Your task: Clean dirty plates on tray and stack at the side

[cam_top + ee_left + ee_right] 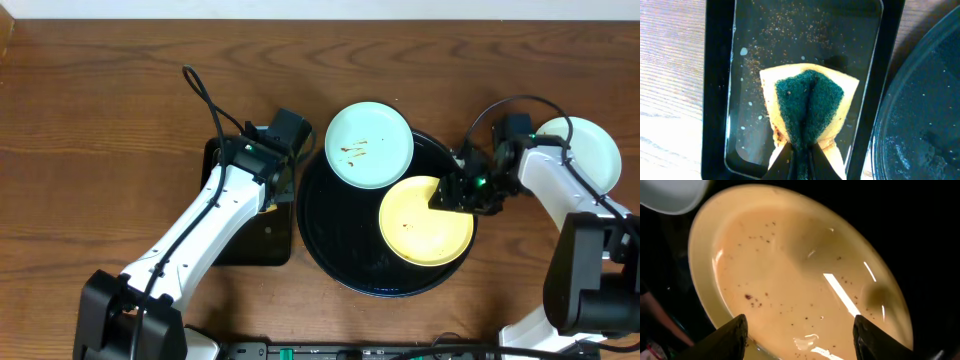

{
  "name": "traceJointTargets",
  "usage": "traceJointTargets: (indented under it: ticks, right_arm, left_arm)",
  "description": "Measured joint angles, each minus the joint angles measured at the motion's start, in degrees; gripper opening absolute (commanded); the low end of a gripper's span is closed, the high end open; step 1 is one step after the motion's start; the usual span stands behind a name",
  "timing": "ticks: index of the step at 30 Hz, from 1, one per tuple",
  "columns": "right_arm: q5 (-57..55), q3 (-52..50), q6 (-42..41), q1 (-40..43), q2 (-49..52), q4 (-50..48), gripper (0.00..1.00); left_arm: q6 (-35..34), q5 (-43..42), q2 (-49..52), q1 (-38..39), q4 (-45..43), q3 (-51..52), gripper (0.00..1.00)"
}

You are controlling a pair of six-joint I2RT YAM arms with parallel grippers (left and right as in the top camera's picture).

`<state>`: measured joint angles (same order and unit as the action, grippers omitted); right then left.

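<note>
One plate [595, 150] aside, right. Speckled yellow plate [425, 222], smeared green plate [370, 145] on tray [335, 240], not done. Sponge [807, 107] pinched in left tool [800, 150]; right tool [801, 325] spread.

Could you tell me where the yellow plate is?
Overhead, the pale yellow round plastic plate lies in the right half of the round black tray, with the right hand at its edge.

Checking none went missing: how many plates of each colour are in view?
Pale mint-green round plastic plates: 2
Pale yellow round plastic plate: 1
Total: 3
</note>
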<state>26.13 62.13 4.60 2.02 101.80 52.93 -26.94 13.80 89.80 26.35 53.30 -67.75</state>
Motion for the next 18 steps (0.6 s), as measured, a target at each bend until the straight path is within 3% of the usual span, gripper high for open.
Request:
traceJointTargets:
  ticks: [18]
  right_arm:
    - [-1.0,4.5,1.9,6.1,0.0,-0.1,0.72]
  left_arm:
    - [0.0,-0.2,0.0,0.0,-0.5,0.0,0.08]
